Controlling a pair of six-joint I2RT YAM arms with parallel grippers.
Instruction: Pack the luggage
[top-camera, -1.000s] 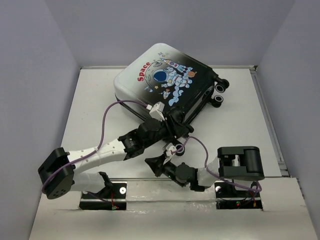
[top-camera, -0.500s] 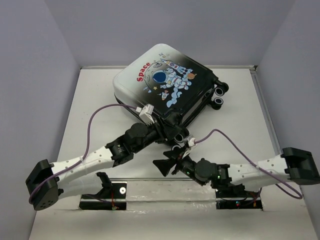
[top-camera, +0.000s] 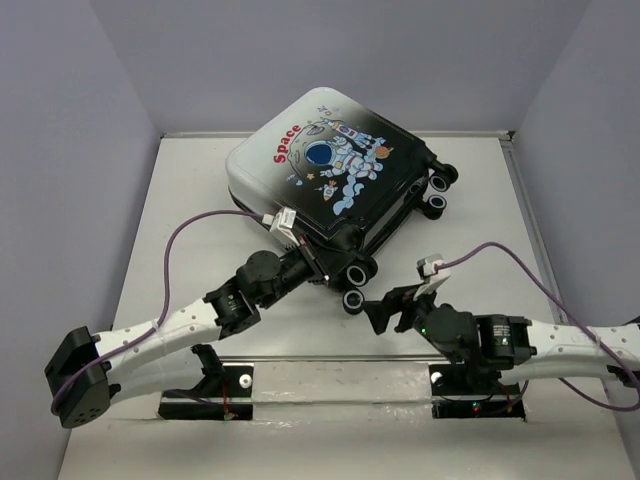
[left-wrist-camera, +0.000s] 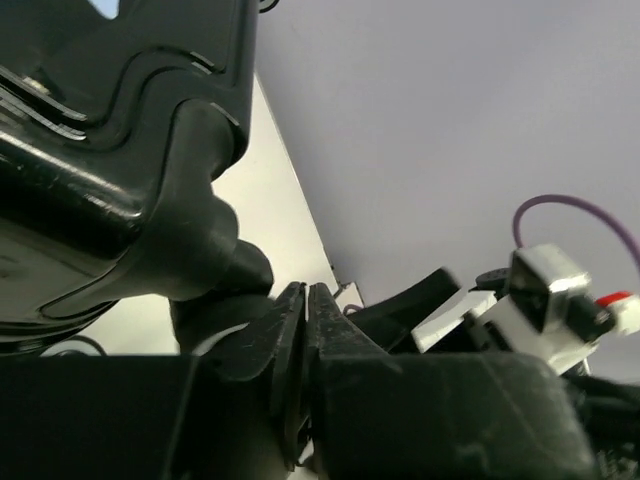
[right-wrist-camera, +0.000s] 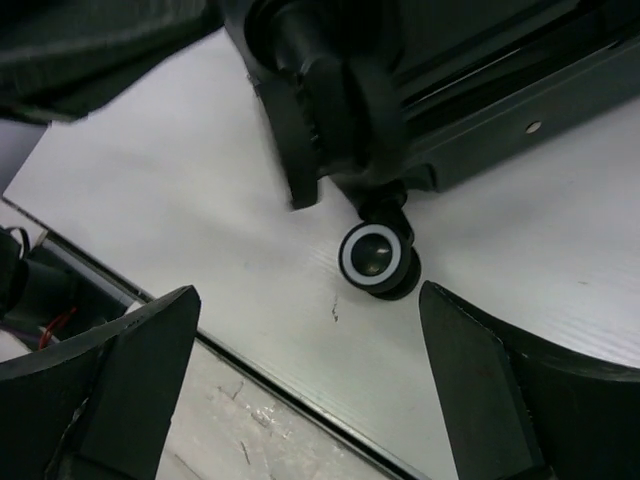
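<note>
- The luggage (top-camera: 330, 160) lies shut on the table (top-camera: 480, 200), print up, in the far middle. One wheeled corner is turned toward me.
- My left pincer (left-wrist-camera: 305, 295) is pressed together just beside the wheel mount at that corner — I see nothing between its fingers.
- My right pincer (right-wrist-camera: 310, 295) is spread wide and holds nothing. A wheel (right-wrist-camera: 375, 255) stands on the table, in view between its fingers.
- The risk, as I judge it: a push from the closed left pincer may only slide or turn the luggage, because nothing grips it.
- If the right pincer closes on the wheel, the wheel may swivel and slip out.
- My two pincers are near each other — with one careless move they may hit, or catch a cable (top-camera: 220, 212).
</note>
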